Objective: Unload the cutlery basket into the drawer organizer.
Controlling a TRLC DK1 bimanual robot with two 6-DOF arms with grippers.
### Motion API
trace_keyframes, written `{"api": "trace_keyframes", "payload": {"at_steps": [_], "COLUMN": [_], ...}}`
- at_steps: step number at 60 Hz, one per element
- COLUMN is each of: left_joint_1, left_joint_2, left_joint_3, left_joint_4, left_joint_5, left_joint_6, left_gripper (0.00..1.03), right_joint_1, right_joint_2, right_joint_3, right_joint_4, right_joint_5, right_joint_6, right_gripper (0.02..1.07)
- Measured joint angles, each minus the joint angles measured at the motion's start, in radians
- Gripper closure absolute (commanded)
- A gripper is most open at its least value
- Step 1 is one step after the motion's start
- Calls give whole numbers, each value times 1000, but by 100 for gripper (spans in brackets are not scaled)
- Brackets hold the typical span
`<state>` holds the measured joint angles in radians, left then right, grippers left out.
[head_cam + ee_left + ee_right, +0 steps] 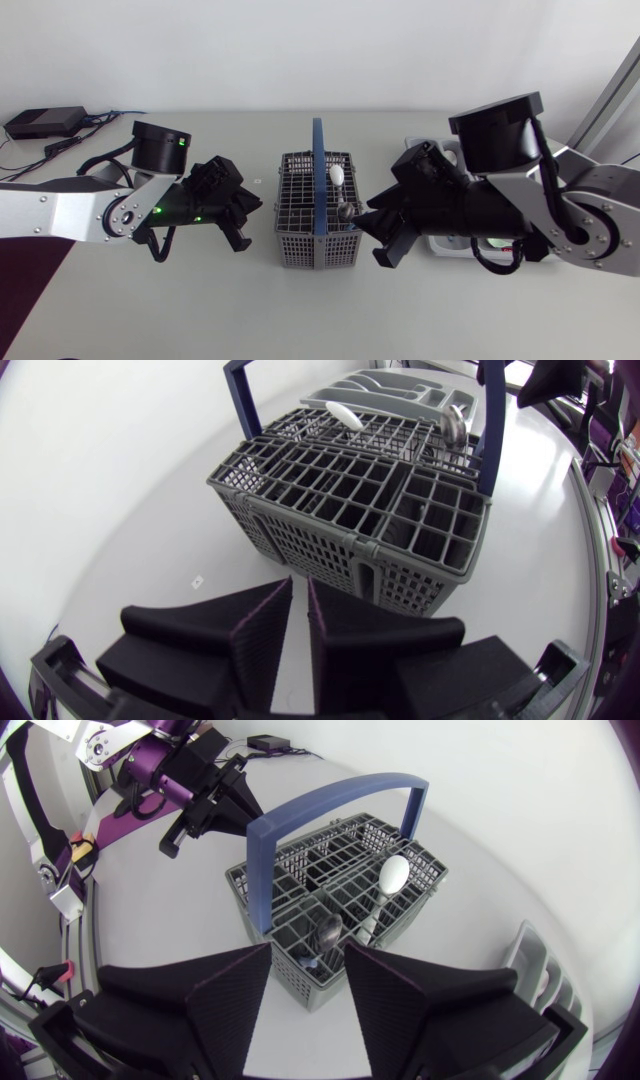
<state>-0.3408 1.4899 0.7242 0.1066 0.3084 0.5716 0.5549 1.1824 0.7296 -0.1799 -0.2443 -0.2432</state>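
Note:
The grey cutlery basket (300, 250) with a blue handle (317, 160) stands mid-table. In it a white spoon (338, 177) and a metal spoon (347, 210) stand upright. My left gripper (240, 215) is just left of the basket, shut on nothing; in its wrist view the fingers (265, 630) nearly meet a short way from the basket wall (330, 550). My right gripper (380, 235) is at the basket's right side, open and empty. Its fingers (235, 990) flank the near corner of the basket (236, 882), with the metal spoon (328, 928) and white spoon (393, 875) just ahead.
The grey drawer organizer (447, 246) lies right of the basket, mostly hidden under my right arm; its compartments (395, 390) show beyond the basket in the left wrist view. A black box and cables (45, 122) sit at the far left.

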Motion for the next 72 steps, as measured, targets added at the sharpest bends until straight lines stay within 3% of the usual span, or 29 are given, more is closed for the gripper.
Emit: {"api": "trace_keyframes", "payload": {"at_steps": [21, 28, 34, 54, 72], "left_joint_1": [-3, -3, -3, -3, -3], "left_joint_2": [-5, -5, -4, -5, -5], "left_joint_3": [0, 0, 0, -6, -8], "left_joint_4": [3, 4, 4, 7, 8], "left_joint_5": [0, 0, 0, 0, 0], "left_joint_6": [0, 0, 0, 0, 0], "left_gripper": [74, 74, 74, 74, 74], "right_joint_1": [3, 11, 21, 41, 60], "right_joint_2": [44, 56, 63, 59, -36], "right_joint_3": [-5, -5, -5, -5, 47], "right_joint_4": [35, 35, 40, 35, -88], "right_joint_5": [14, 18, 31, 45, 67], "right_joint_6": [4, 7, 8, 14, 15], "right_gripper": [79, 83, 99, 101, 101]}}
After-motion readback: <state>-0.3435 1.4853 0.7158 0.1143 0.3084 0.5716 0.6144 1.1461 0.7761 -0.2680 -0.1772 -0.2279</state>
